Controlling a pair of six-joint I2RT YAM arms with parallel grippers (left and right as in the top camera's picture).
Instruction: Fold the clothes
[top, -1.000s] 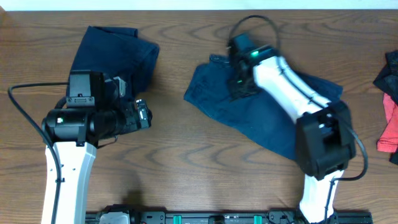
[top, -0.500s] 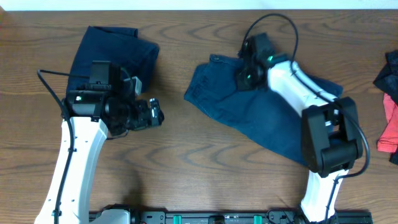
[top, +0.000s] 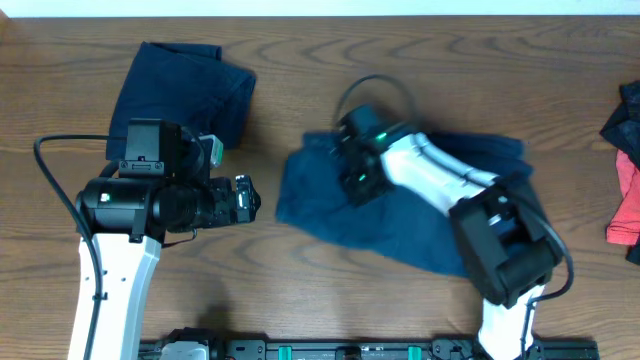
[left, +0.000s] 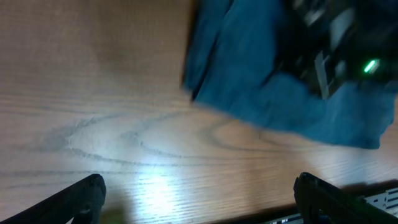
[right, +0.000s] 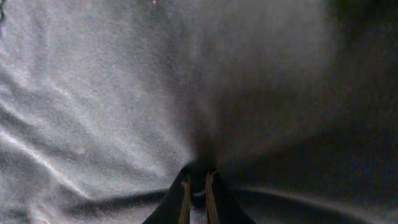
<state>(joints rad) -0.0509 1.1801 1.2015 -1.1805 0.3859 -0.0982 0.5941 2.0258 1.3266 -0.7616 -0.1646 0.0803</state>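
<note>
The wooden desk (top: 300, 300) holds one dark pair (top: 180, 85), folded, at upper left. At centre the right gripper (right: 198, 186) pinches nearly closed on rumpled shorts (top: 380, 225), not yet folded. The left gripper (top: 242, 198) hovers wide open and empty. More clothes (top: 628, 215) wait at the right edge.

- The spread shorts (top: 315, 205): plain dark navy blue.
- The folded garment (top: 180, 90): dark navy too.
- The piece at the right edge (top: 628, 215): coral-red.
- The table (top: 300, 300): brown, wood grain.

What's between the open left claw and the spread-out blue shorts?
Just bare wooden table between the left gripper and the shorts, seen in the left wrist view.
</note>
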